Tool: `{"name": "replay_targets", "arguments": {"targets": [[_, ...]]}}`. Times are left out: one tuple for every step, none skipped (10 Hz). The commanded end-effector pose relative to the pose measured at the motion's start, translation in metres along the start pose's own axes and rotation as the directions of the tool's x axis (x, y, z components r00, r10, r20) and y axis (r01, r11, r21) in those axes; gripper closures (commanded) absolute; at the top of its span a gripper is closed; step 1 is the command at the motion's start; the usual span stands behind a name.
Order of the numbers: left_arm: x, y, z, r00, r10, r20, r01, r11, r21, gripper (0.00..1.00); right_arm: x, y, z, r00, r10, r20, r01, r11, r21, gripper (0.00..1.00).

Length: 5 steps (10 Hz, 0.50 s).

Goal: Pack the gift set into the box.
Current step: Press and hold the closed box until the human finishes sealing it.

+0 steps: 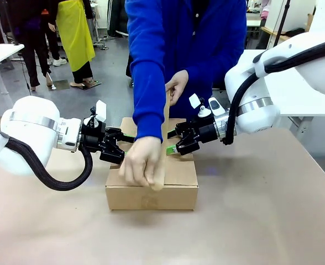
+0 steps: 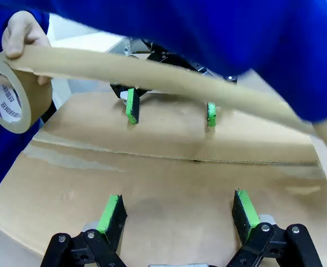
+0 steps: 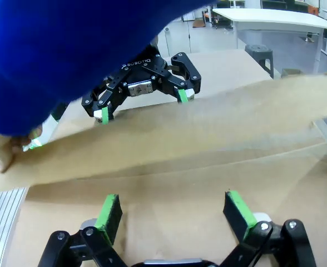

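Brown corrugated box [image 1: 151,185] sits mid-table, top flaps folded down and meeting along a centre seam. Left gripper [image 1: 116,149] comes in from the left side with its fingers spread wide, green pads [image 2: 112,212] resting down on the near flap; nothing held between them. Right gripper [image 1: 177,143] reaches in from the opposite side, fingers likewise released and spread, pads [image 3: 110,209] pressing flat on its flap. In each wrist view the other gripper shows across the seam, also parted. A person in a blue sleeve [image 1: 151,66] stands at the far side, leaning over the box. One hand [image 1: 142,162] holds the free end of a strip of brown tape [image 1: 163,138] above the box's near front edge; the other hand [image 1: 177,86] is raised above the far edge, holding the tape roll [image 2: 9,101], whose inner core carries purple print. The strip runs taut in the air between the two hands, above the seam and passing between the two grippers, not yet stuck down along the top. Contents of the box are hidden under the closed flaps.
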State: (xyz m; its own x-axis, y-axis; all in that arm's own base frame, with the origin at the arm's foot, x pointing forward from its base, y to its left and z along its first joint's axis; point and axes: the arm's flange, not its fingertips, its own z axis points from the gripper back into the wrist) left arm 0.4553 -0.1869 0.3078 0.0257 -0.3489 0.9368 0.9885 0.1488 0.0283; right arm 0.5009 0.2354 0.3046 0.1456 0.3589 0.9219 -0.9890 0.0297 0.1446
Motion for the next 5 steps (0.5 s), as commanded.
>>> {"name": "replay_targets", "arguments": {"targets": [[-0.0012,-0.0013,-0.0018,1.000,-0.002,-0.003,0.002,1.000,-0.004,0.00,-0.0019,0.0003,-0.0036,1.000,0.002,-0.019,-0.003,1.000,-0.012,0.00],[-0.0012,-0.0013,-0.0018,1.000,-0.002,-0.003,0.002,1.000,-0.004,0.00,-0.0019,0.0003,-0.0036,1.000,0.002,-0.019,-0.003,1.000,-0.012,0.00],[-0.0012,-0.0013,-0.0018,1.000,-0.002,-0.003,0.002,1.000,-0.004,0.00,-0.0019,0.0003,-0.0036,1.000,0.002,-0.019,-0.003,1.000,-0.012,0.00],[-0.0012,-0.0013,-0.0018,1.000,-0.002,-0.003,0.002,1.000,-0.004,0.00,-0.0019,0.0003,-0.0036,1.000,0.002,-0.019,-0.003,1.000,-0.012,0.00],[-0.0012,-0.0013,-0.0018,1.000,-0.002,-0.003,0.002,1.000,-0.004,0.00,-0.0019,0.0003,-0.0036,1.000,0.002,-0.019,-0.003,1.000,-0.012,0.00]]}}
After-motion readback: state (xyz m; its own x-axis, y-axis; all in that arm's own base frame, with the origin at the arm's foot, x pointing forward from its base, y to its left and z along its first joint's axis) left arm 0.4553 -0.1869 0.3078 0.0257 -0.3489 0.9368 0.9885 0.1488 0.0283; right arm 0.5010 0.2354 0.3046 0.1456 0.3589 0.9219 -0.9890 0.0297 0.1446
